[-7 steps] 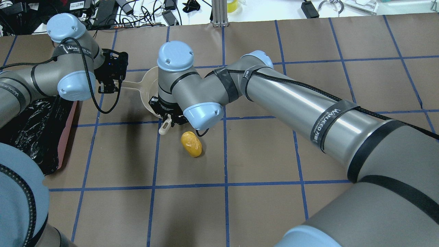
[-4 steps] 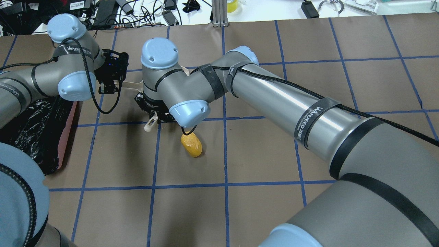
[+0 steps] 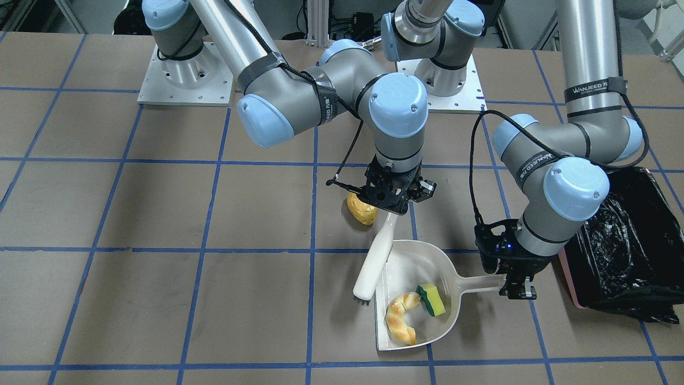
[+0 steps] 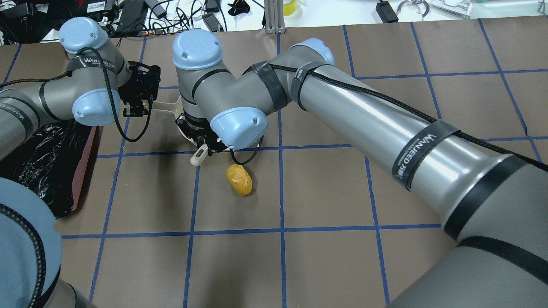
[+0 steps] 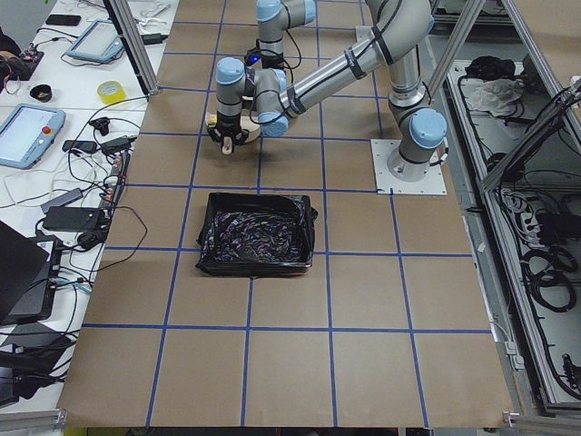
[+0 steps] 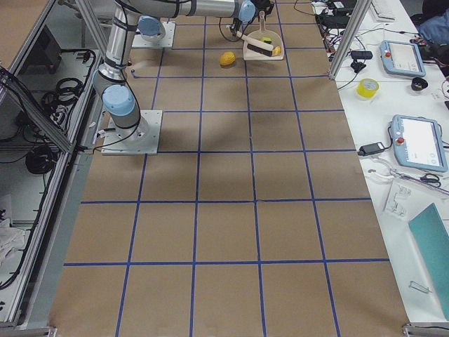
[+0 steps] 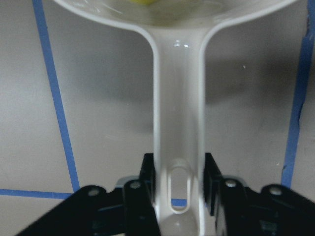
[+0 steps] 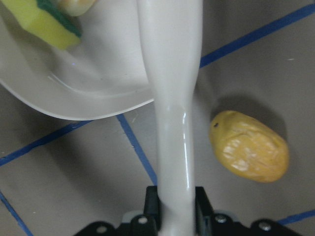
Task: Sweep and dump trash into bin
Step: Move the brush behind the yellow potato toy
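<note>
The beige dustpan (image 3: 417, 263) lies on the table and holds the tan croissant-like piece (image 3: 402, 321) and the yellow sponge with a green side (image 3: 432, 299). The golden-brown potato-like lump (image 3: 362, 209) lies on the table outside the pan, beside the brush handle; it also shows in the overhead view (image 4: 239, 179). My left gripper (image 3: 515, 283) is shut on the dustpan handle (image 7: 178, 123). My right gripper (image 3: 394, 206) is shut on the beige brush (image 3: 374, 259), whose head is lifted above the pan's open edge. The pink bin (image 3: 567, 275) with its black bag stands next to my left arm.
The table is brown paper with a blue tape grid. The bin (image 4: 83, 171) sits at the left edge in the overhead view. Cables and devices lie beyond the far table edge. My right arm (image 4: 364, 115) stretches across the middle of the table.
My right arm shifted its wrist and the brush slightly leftwards over the pan, then lifted them. The potato-like lump, the dustpan and my left arm have not moved.
</note>
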Robot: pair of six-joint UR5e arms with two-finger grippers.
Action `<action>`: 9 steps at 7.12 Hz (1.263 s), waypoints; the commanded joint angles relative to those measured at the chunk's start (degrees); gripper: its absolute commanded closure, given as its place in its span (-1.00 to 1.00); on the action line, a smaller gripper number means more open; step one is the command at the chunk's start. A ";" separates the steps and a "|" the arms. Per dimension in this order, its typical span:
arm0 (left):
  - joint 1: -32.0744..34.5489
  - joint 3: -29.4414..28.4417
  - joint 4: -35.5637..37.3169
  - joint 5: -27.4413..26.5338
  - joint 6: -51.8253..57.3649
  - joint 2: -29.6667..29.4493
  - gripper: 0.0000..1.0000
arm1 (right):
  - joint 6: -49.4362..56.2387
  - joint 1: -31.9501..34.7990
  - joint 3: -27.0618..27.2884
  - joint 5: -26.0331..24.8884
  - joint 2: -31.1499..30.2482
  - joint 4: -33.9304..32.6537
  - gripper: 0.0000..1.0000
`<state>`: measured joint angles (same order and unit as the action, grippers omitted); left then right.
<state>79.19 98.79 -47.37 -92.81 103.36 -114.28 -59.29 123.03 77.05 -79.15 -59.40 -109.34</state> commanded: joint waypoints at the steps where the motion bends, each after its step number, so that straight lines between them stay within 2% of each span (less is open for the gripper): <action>1: 0.00 0.09 0.00 0.00 0.00 0.02 0.98 | 1.80 -1.04 0.64 -5.12 -4.66 10.51 1.00; 2: 0.00 0.09 0.00 0.00 0.00 0.02 0.98 | 3.63 -1.13 1.25 -5.83 -5.72 14.21 1.00; 3: 0.00 0.18 0.00 0.00 0.00 0.02 0.97 | 7.13 -1.04 4.13 -6.01 -8.43 14.85 1.00; 5: -0.09 0.26 0.00 0.00 1.48 0.46 0.98 | 9.63 -0.95 13.69 -5.84 -15.80 13.90 1.00; 7: -0.18 0.35 0.00 0.09 4.48 0.64 0.98 | 9.99 -0.43 21.52 -5.75 -20.30 9.26 1.00; 9: -0.18 0.35 0.00 0.09 5.70 0.46 0.98 | 5.88 0.80 28.38 -4.97 -20.58 -1.96 1.00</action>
<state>79.02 99.17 -47.37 -92.73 108.12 -113.72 -50.56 123.15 101.10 -84.67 -79.52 -104.66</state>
